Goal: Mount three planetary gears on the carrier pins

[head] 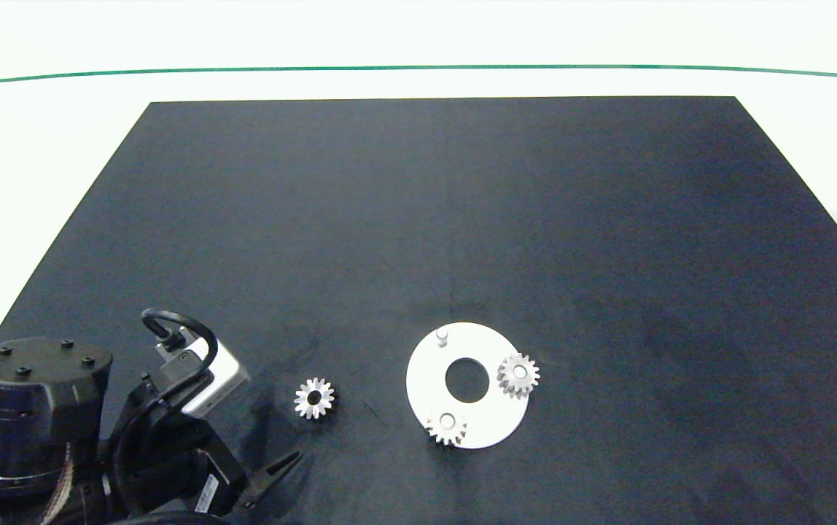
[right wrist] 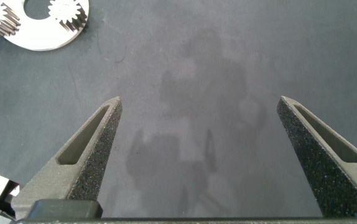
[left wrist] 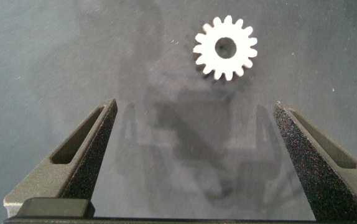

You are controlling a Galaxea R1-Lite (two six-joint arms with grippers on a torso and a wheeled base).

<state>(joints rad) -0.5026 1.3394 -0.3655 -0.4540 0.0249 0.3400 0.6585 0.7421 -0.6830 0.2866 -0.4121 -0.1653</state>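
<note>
Basically left gripper [left wrist: 191,162] is spread wide, empty, short of the loose gear [left wrist: 226,48]; small chunky part, off-centre pinch could skid it away from the bare pin [head: 442,335].

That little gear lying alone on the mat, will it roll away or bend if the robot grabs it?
The loose gear lies flat, so it probably won't roll. It looks like metal, likely stiff. Being small, it may slip from the open left tool.

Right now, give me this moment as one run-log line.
gears on pins: two | free pin: one, on white disc | loose gear: on mat | left gripper: open, short of loose gear | right gripper: open, idle at right edge
</note>
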